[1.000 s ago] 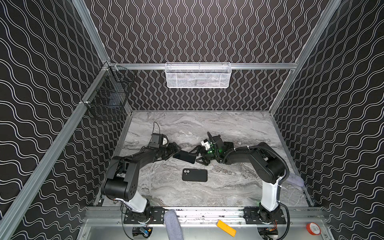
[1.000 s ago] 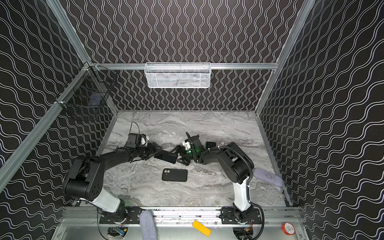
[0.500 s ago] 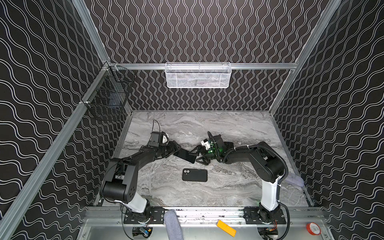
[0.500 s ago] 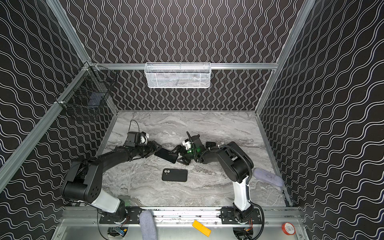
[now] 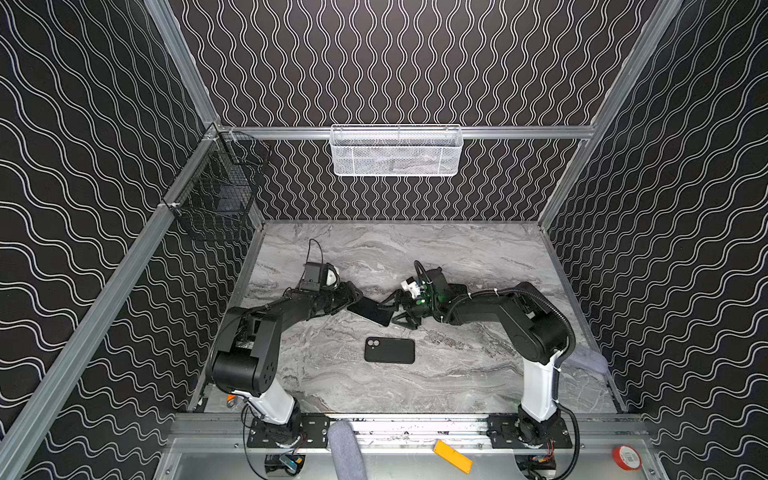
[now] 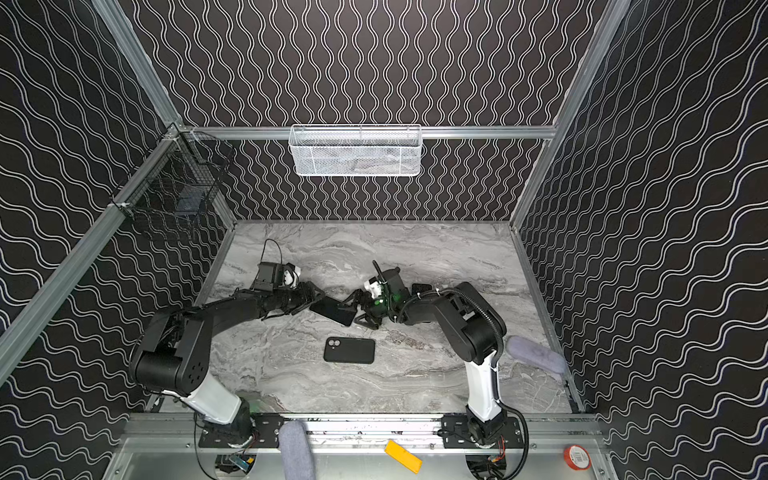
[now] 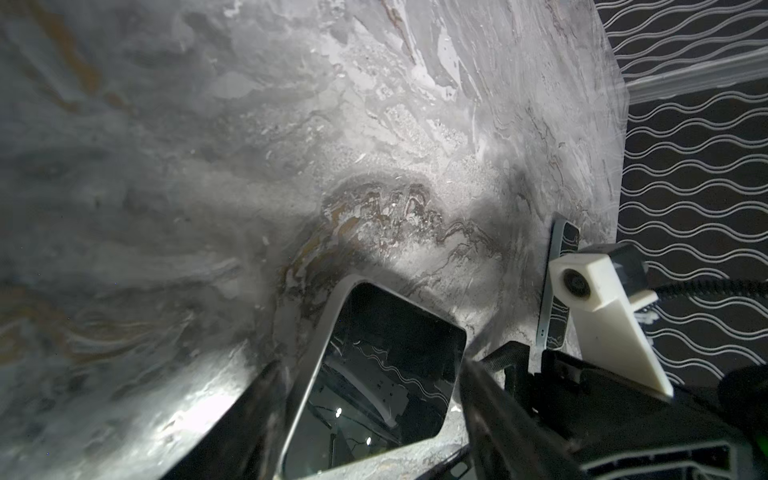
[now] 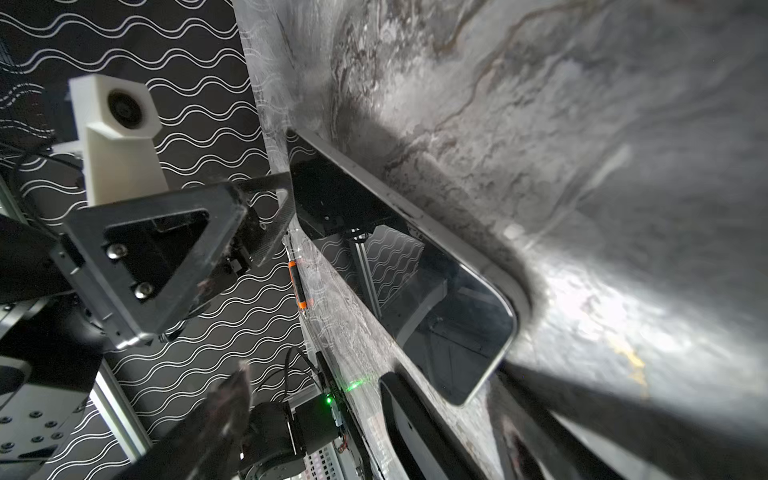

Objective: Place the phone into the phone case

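– Mid-table, phone [image 5: 370, 312] status?
– Tilted, glossy face up; left tool [image 5: 356, 300] clamps its long edges at one end, right tool [image 5: 397, 311] stands wide open around the other end, gripping nothing.
– And the phone case [image 5: 390, 350]?
– Flat on the table [image 5: 457, 374], just in front of the phone, not touching.
– Legible text?
– On the red tape roll [image 5: 618, 454], front right corner: white label [image 5: 630, 458], print too small to read.
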